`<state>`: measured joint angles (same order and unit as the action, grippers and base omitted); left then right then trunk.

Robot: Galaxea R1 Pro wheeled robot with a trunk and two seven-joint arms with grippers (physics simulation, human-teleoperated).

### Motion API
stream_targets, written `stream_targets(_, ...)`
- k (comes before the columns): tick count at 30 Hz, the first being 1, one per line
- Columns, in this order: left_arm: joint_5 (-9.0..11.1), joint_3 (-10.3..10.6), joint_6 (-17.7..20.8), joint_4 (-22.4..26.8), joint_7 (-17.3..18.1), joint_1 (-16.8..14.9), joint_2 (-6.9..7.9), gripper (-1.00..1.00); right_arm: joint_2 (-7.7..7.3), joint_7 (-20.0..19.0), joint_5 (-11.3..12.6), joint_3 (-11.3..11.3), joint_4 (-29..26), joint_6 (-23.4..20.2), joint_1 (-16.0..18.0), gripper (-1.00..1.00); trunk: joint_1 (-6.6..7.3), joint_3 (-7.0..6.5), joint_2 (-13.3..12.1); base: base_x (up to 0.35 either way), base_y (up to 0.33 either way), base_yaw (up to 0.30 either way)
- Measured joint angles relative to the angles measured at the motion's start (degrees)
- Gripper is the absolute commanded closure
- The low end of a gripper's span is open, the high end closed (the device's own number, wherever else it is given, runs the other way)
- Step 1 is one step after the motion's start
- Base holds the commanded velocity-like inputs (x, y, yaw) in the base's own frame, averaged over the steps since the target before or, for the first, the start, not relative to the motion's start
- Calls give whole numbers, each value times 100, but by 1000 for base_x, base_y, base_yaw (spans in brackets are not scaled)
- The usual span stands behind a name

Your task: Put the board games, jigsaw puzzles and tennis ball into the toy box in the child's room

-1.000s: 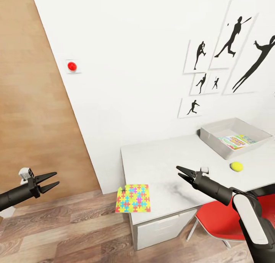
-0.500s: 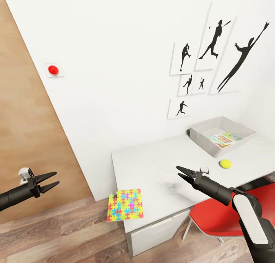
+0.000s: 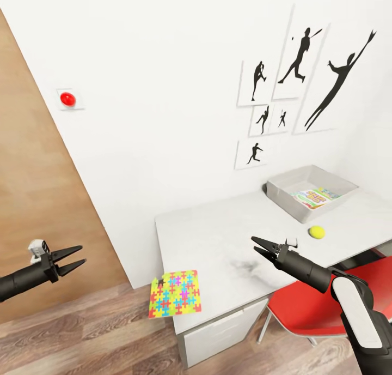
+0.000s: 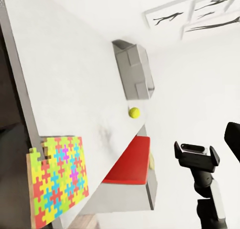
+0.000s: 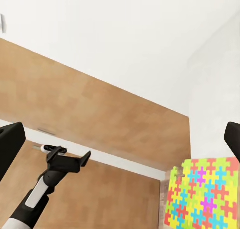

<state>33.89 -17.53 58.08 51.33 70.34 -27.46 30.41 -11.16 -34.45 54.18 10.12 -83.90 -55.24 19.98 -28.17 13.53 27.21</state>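
One jigsaw puzzle [image 3: 175,294], a square of yellow, blue, pink and green pieces, hangs over the front left corner of the table [image 3: 218,239]; it also lies in the wrist views [image 4: 57,179] [image 5: 205,194]. The tennis ball [image 3: 316,231] [image 4: 133,112] rests on the table just in front of the light-grey toy box [image 3: 288,192] [image 4: 134,71], which holds a flat printed box [image 3: 314,197]. My right gripper [image 3: 253,243] hovers open over the table's middle, empty. My left gripper [image 3: 83,255] [image 5: 69,158] is open and empty, far left over the floor.
A red chair [image 3: 326,304] [image 4: 129,161] is pushed under the table on the right. A wood-panelled wall [image 3: 38,200] stands at the left, and the white wall carries a red button [image 3: 67,98] and black silhouette pictures [image 3: 299,70]. Wood-plank floor [image 3: 98,337] lies below.
The whole head view has shifted, so the camera has moved: table, toy box and pictures now sit further left. Both grippers keep their places in the picture, open.
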Motion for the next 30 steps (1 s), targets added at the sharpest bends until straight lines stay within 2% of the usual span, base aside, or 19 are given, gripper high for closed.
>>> stream_targets(2, -143, 8, 3, 0, -61, -3, -85, -100, 0, -1, 1, 0, -2, -1, 0, -100, -44, 36, 80, 0, 0, 0)
stream_targets(5, -501, 127, 16, 0, -300, -43, -273, -100, 0, -2, 4, 0, -8, -5, 0, -100, -110, 90, 201, 0, 0, 0)
stream_targets(9, -745, 213, 25, 3, -711, -84, -494, -100, -3, -149, 2, 4, -11, -3, -2, -100, -198, 162, 362, 0, 0, 0)
stream_targets(11, -773, 225, 28, 6, -926, -94, -542, -100, -2, -240, -4, 7, -10, -2, -1, -100, -242, 199, 443, 0, 0, 0)
stream_targets(13, -789, 234, 28, 14, -1331, -100, -618, -100, -1, -311, -10, 9, -9, -1, -1, -100, -286, 235, 523, 0, 0, 0)
stream_targets(17, -786, 238, 29, 17, -1730, -97, -701, -100, -1, -337, -13, 11, -11, -1, 0, -100, -374, 307, 684, 0, 0, 0)
stream_targets(23, -788, 240, 31, 18, -1951, -97, -805, -100, -1, -346, -11, 45, -6, -1, -1, -100, -506, 415, 925, 0, 0, 0)
stream_targets(24, -790, 240, 31, 18, -1976, -96, -829, -100, -1, -346, -11, 97, -8, -1, -2, -100, -528, 433, 965, 0, 0, 0)
stream_targets(25, -793, 240, 27, 18, -2046, -96, -866, -100, -1, -346, -9, 281, -11, -6, -6, -100, -550, 451, 1006, 0, 0, 0)
stream_targets(30, -791, 256, 26, 18, -2150, -97, -924, -100, 0, -346, -6, 366, -12, -11, -29, -100, -660, 541, 1207, 0, 0, 0)
